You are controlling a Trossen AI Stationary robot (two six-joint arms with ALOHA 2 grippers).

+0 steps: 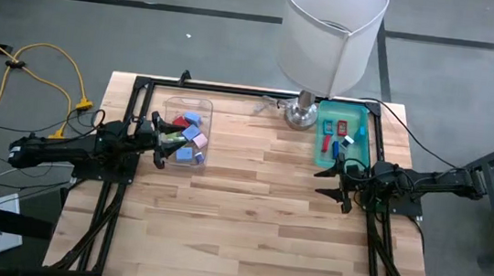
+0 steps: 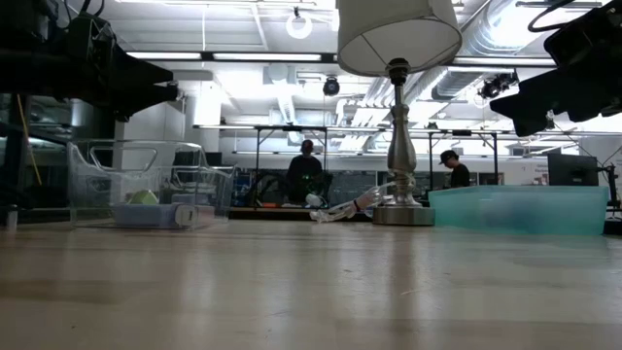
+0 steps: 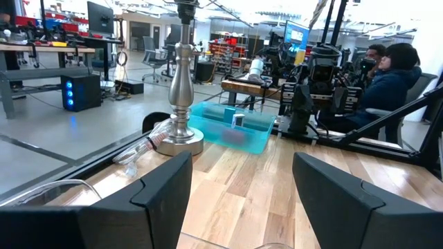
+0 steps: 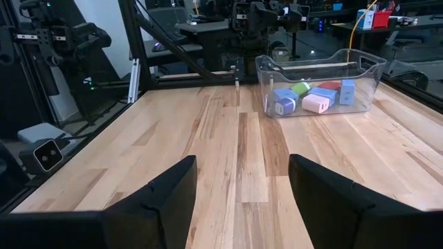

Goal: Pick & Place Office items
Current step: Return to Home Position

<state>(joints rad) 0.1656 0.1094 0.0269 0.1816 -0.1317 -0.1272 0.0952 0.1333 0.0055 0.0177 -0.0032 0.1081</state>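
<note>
Biggest thing around is the tall lamp with the white shade [image 1: 332, 32]. Its silver base [image 1: 302, 114] stands at the far edge of the bench, just beside the teal translucent bin [image 1: 364, 123]. Some clear-ish thing [image 3: 142, 149] lies by that base, can't tell what it is.

The small coloured office items [image 1: 192, 137] are split up: most are piled in the clear plastic bin [image 1: 186, 104] (light blue, red, pink, a green one), and a few red & blue bits are in the teal bin.

Your left gripper [image 1: 168, 145] sits at the clear bin's left wall, fingers spread wide w/ nothing in them. Your right gripper [image 1: 330, 184] is just beside the teal bin's near end, also wide open & empty.

The bench [image 1: 247, 221] is light wood planks w/ a black frame [image 1: 233, 91] round it. There's a yellow cable [image 1: 53, 58] on the grey floor. Behind is a workshop room w/ ppl seated [image 2: 306, 170].

From bench level the items are blurry through the bin walls, and the shade's top is cut off.
</note>
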